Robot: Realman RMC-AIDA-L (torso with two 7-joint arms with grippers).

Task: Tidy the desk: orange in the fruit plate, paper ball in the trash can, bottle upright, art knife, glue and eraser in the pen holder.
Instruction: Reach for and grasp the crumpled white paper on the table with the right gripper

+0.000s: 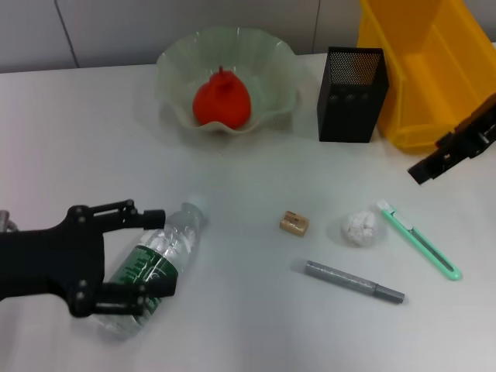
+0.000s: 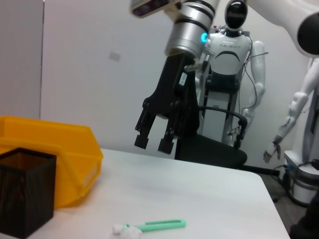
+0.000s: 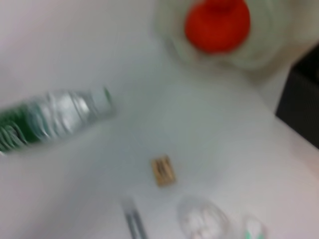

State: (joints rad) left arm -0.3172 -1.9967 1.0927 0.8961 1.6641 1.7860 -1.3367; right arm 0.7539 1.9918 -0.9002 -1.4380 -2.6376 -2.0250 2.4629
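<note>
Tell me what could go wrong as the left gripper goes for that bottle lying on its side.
The bottle is round, clear and lying flat, so it might roll or squirm out as the open left gripper closes around it. Standing it up could swing its cap toward the eraser. The right gripper hovers near the yellow bin.

A smooth white table [image 1: 232,325] fills the foreground. Behind it in the head view runs a pale grey panelled wall [image 1: 155,31] with thin vertical seams. The left wrist view shows a plain white room wall [image 2: 99,74] and a black office chair [image 2: 214,149] just beyond the table's far edge.
</note>
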